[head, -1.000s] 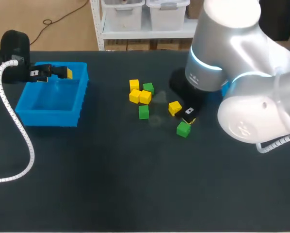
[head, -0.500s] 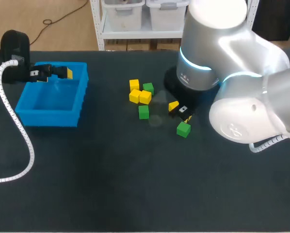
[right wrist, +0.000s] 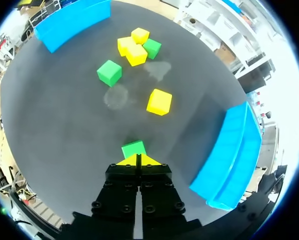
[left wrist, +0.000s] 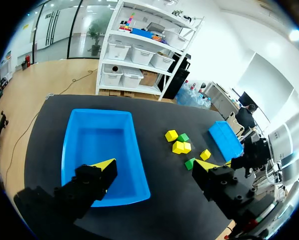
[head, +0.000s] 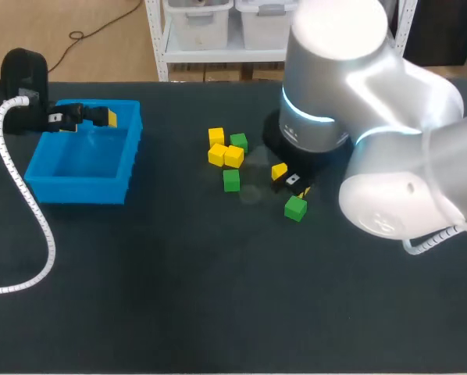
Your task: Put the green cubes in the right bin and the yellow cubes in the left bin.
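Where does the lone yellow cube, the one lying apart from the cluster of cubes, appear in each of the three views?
Head view: the lone yellow cube lies right of the cluster.
Left wrist view: it lies between the cluster and the right bin.
Right wrist view: it lies ahead of the right gripper, past a green cube.
Shared landmark: the left bin, in all three.

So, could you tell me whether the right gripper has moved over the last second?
Yes. The right gripper has shifted left, toward the unmoved lone yellow cube, which it now partly hides.
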`<state>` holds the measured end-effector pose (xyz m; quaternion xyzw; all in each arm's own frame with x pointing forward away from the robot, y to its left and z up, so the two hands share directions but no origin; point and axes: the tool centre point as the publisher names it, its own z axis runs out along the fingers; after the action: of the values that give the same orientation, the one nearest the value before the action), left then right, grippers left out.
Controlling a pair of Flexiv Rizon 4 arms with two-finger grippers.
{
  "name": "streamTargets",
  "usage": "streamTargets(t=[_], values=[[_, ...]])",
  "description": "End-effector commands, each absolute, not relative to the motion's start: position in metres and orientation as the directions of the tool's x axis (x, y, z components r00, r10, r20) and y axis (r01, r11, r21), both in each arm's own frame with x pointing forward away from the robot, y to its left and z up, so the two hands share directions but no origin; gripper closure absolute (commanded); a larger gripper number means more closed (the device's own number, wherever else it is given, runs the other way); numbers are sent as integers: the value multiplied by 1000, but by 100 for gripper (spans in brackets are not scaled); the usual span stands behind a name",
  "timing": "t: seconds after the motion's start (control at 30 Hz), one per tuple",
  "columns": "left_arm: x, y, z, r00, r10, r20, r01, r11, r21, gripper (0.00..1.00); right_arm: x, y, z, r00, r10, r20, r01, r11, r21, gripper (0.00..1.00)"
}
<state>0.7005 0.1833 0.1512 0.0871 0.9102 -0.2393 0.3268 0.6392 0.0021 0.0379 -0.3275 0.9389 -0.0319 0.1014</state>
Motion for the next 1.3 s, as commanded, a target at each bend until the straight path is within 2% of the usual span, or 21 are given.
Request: streamTargets(t=[0.03,0.33,0.37,0.4,1.3], values=[[700,185,150,-767,0,-641,320,867,-382,0,638,1,35,-766,-621,-167,-607,784,-134,100],[700,185,150,-767,0,-641,320,867,-382,0,635,4,36,-757,-627,-186,-614,779,-128,100],[700,185,150,-767,0,-641,320,867,-382,0,636,4,37,-748,-635,-192,-625,772,-118,60],[700,185,150,-767,0,-641,320,867,-382,0,636,4,38,-744,-638,-197,-631,768,-109,0],[700,185,150,-767,0,-641,320,867,-382,0,637,1,24,-755,-631,-179,-620,775,-117,0]])
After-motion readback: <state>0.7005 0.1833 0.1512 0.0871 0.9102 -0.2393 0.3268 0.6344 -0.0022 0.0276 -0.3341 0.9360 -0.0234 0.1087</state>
